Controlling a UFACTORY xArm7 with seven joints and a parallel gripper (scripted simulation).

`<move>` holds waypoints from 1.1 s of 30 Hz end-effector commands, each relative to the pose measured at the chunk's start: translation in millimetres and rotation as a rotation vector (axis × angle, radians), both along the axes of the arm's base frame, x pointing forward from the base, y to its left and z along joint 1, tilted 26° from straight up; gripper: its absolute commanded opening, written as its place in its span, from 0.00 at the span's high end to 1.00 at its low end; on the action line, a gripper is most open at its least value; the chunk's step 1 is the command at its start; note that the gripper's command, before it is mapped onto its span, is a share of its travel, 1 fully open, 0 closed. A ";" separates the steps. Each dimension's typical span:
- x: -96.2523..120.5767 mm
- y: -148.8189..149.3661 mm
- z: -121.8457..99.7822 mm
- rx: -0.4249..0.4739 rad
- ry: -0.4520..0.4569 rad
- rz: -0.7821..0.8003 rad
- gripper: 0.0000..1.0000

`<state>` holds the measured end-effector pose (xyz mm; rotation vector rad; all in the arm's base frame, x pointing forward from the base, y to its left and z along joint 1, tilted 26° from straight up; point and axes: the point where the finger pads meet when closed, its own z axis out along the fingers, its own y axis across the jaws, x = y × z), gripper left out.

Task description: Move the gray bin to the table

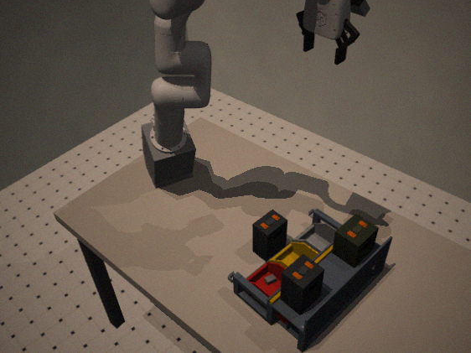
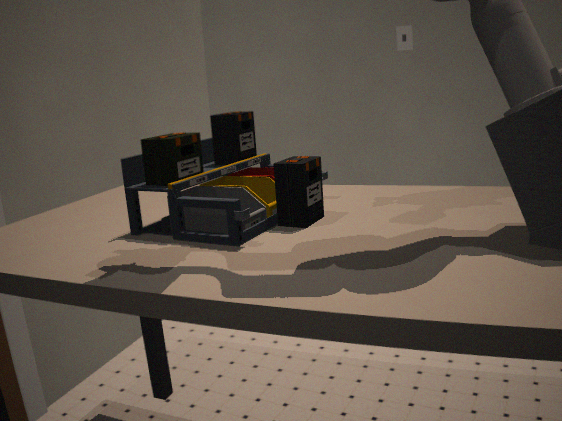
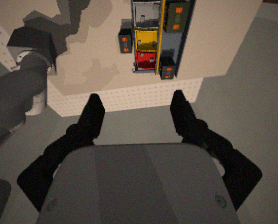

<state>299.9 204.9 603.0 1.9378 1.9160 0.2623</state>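
The gray open bin [image 1: 318, 234] sits at the far end of the low dark blue shelf [image 1: 327, 277], next to a yellow bin [image 1: 296, 252] and a red bin [image 1: 264, 276]. In the exterior view the gray bin [image 2: 220, 201] is nearest, with the yellow bin [image 2: 255, 186] behind it. In the wrist view the gray bin [image 3: 147, 14] is far below, at the top of the row. My gripper [image 1: 326, 53] hangs high above the table, well away from the shelf. It is open and empty; its fingers show wide apart in the wrist view.
A dark box [image 1: 270, 233] stands on the table beside the yellow bin. A dark box [image 1: 302, 283] and an olive box [image 1: 356, 240] stand on the shelf top. The arm's base [image 1: 168, 156] is at the table's far corner.
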 end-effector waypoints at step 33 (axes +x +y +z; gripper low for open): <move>-6.3 4.0 -2.0 0.001 -0.003 0.000 0.00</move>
